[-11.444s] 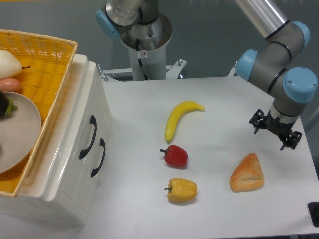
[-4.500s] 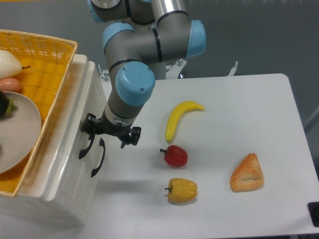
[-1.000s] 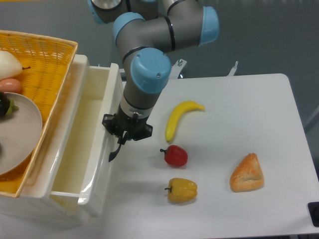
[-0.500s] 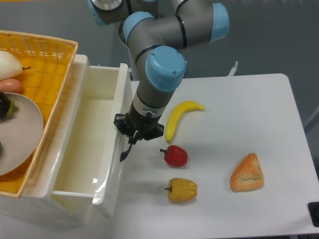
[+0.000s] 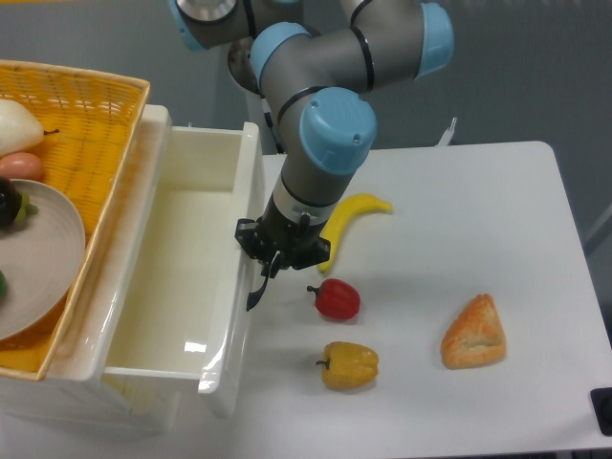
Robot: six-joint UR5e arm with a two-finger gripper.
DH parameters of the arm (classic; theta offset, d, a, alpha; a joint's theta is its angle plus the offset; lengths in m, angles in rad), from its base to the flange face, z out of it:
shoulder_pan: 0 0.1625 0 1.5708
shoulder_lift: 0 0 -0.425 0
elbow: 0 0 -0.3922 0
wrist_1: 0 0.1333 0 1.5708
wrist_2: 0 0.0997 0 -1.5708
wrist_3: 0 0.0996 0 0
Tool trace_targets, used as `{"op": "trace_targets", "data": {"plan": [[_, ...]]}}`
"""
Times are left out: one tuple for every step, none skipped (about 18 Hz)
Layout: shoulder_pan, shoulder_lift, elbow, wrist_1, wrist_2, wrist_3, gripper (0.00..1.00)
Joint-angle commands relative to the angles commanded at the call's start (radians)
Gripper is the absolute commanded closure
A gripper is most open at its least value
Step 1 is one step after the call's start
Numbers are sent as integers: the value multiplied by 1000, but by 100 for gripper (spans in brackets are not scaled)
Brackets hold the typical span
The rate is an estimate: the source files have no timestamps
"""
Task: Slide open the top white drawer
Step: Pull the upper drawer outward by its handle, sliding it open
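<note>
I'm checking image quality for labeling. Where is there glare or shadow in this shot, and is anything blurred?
Camera view: a small bright glare patch on the top white drawer floor and a sheen along its front rim; soft shadows under the red pepper, yellow pepper and bread; the tool at the handle looks dark, its jaws hard to separate; focus is even throughout.

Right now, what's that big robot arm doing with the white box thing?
The robot arm is pulling open the top white drawer of a small cabinet. Its end effector is shut on the drawer's black handle, and the drawer is slid far out, showing an empty inside. On the white table to the right lie a banana, a red pepper, a yellow pepper and a pastry. A yellow wicker basket sits on top of the cabinet.
</note>
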Motion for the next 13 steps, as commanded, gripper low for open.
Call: {"op": "trace_targets", "data": {"plan": [[3,0,0,0,0,0,82],[11,0,0,0,0,0,81],[14,0,0,0,0,2,81],[15,0,0,0,0,2,81],[18,0,0,0,0,2,81],[21,0,0,0,0,6,81],[21,2,2,0,0,9,81],[21,0,2,0,0,14,80],[23,0,2,0,0,14,76],[25,2,2,0,0,15,68],[29,2,2,0,0,15,61],[29,2,2,0,0,15,52],[29,2,2,0,0,15,43]]}}
